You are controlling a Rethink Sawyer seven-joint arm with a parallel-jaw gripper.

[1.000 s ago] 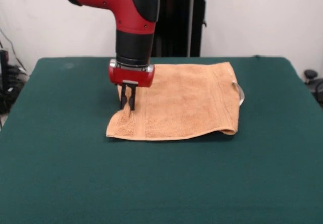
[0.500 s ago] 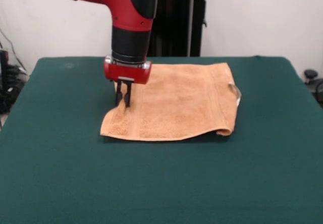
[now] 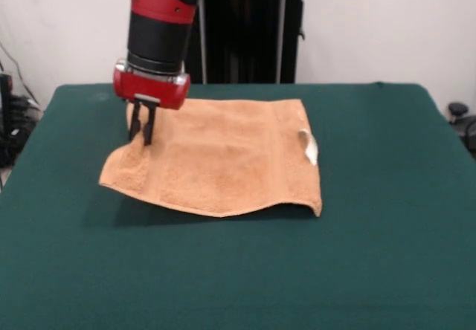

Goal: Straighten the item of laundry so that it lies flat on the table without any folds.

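The orange-tan towel point(image 3: 223, 159) lies spread on the green table point(image 3: 238, 270), a little left of the middle. Its near edge is lifted off the cloth and throws a shadow. Its small white tag point(image 3: 309, 148) shows near the right edge. My gripper point(image 3: 142, 138) hangs from the red and black arm over the towel's left part. Its two black fingers are close together, pinching the towel there and holding that side slightly raised.
The robot's black pedestal point(image 3: 245, 33) stands at the table's far side. Cables and dark gear sit off the table at the left point(image 3: 11, 122) and right point(image 3: 461, 118) edges.
My gripper has moved left, dragging the towel with it. The towel has slid left and its folded right end has opened out, so the tag now lies on top.
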